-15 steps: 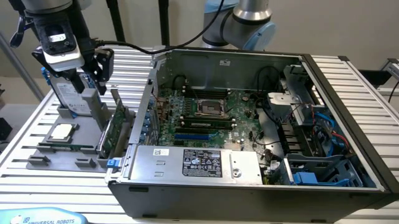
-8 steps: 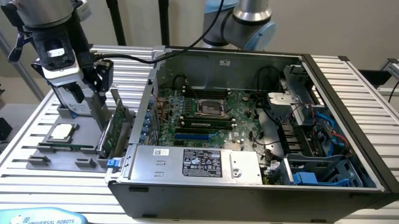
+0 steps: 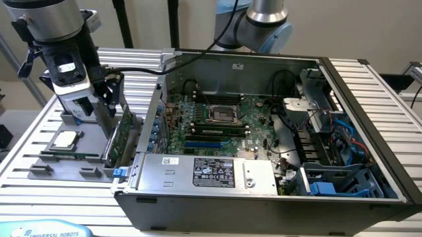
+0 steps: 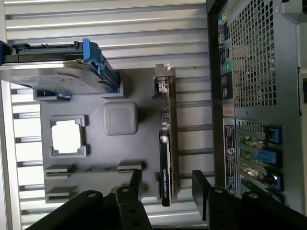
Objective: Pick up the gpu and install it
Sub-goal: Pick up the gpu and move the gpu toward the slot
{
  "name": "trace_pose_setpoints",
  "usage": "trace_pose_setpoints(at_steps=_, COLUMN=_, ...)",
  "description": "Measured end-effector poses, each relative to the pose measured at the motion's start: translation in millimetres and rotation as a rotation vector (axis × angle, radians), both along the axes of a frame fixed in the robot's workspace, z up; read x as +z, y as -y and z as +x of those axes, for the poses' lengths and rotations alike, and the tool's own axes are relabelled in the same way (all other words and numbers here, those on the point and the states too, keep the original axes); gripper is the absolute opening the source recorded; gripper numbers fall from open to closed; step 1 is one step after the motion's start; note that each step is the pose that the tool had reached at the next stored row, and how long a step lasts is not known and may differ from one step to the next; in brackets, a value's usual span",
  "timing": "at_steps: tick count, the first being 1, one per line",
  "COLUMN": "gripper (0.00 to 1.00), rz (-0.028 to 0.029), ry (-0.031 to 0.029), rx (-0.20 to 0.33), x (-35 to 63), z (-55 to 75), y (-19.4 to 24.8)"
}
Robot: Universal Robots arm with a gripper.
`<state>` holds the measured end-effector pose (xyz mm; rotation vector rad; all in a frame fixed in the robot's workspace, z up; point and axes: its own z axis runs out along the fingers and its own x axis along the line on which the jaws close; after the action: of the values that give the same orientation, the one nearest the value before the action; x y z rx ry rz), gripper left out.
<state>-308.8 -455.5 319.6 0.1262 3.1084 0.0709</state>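
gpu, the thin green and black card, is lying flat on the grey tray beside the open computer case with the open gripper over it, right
Not flat: the wrist view shows the thin green and black gpu card standing on edge in the grey tray. It is beside the open computer case, with the open gripper over it.

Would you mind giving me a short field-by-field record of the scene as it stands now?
gpu: standing on edge in the grey holder, beside the open computer case
pincer: open, straddling one end of the gpu, no contact visible
processor chip: lying flat in the holder
hard drive: in the holder, blue rails
install: not done; gpu outside the case
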Motion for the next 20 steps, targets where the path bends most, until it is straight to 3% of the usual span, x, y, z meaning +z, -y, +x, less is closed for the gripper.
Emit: trace_pose_setpoints(at_steps=20, gripper=0.54, rz=0.0, ry=0.0, rx=-0.009, x=-36.4, z=6.0, y=-1.1)
